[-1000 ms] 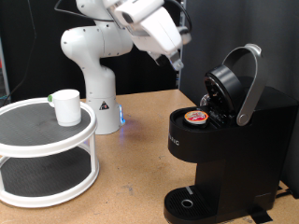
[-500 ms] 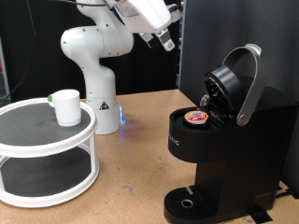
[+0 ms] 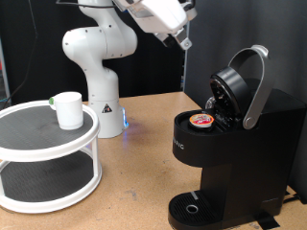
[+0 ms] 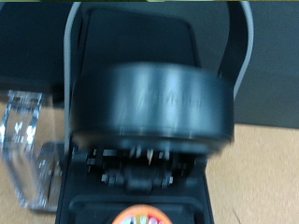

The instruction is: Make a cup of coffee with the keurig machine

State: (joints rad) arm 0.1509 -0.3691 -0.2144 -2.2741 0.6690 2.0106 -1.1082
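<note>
Exterior view: end effector [image 3: 181, 40] high above open-lidded keurig machine [image 3: 230, 144], well apart.

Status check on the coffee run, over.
Hand high above the keurig machine, holding nothing visible. Lid open, pod seated in the chamber. Cup on the white tiered stand, not under the spout. Nothing in the way.

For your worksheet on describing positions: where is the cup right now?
In the exterior view, the cup stands on the top tier of the white round shelf at the left, beside the robot's base.
</note>
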